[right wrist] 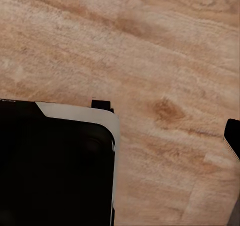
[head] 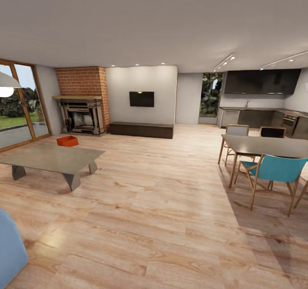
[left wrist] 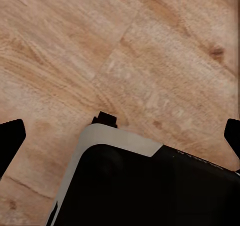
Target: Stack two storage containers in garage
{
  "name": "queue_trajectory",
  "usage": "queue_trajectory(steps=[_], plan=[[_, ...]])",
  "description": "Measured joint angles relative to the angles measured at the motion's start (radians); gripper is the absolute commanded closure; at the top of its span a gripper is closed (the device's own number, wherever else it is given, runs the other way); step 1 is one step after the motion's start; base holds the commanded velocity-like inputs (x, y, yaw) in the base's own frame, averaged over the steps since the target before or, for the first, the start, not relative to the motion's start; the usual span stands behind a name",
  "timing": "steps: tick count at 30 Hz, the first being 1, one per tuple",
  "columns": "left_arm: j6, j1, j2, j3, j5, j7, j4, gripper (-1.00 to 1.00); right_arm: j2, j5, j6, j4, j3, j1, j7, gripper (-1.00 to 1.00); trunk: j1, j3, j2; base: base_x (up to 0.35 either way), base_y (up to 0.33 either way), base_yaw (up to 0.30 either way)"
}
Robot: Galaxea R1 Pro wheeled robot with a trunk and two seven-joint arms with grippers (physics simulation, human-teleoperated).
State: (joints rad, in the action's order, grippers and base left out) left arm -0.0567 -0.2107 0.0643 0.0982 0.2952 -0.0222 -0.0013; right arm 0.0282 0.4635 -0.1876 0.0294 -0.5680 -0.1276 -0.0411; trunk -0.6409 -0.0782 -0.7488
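We stand in the living room, on its light wood plank floor [head: 162, 220], which takes up most of the head view. Landmark: the grey low table [head: 51, 158]. Behind the table, against the far wall, a brick fireplace [head: 82, 105]; further along that wall from the table, a black wall TV [head: 141, 99] over a long dark bench [head: 141, 130]. Well apart from the table, across open floor, a dark dining table [head: 267, 145] with a teal chair [head: 276, 171] at its near side and two more chairs behind it; a dark kitchen [head: 261, 103] lies beyond. Beside the table, glass doors [head: 19, 105] and the edge of a white pendant lamp [head: 6, 86]. Nearer us than the table, a blue sofa corner [head: 10, 246].

One storage container [head: 67, 141], orange-red, sits at the far edge of the table; on the top or just behind on the floor, we cannot tell.

Left gripper [left wrist: 120, 136]: two dark fingertips [left wrist: 10, 141] spread wide apart, nothing between, over plank floor and a black-and-white robot base [left wrist: 140, 186]. Right gripper: one dark fingertip [right wrist: 232, 136] at the picture's edge, spread or closed we cannot tell.
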Motion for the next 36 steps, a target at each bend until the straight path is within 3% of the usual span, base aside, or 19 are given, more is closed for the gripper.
queue_trajectory(steps=[36], plan=[[0.000,0.000,-0.001,0.000,0.000,0.000,0.000,-1.00,0.000,0.000,-0.001,0.000,-0.002,0.000,0.000,-1.00,0.000,0.000,0.000,0.324,0.000,0.000]])
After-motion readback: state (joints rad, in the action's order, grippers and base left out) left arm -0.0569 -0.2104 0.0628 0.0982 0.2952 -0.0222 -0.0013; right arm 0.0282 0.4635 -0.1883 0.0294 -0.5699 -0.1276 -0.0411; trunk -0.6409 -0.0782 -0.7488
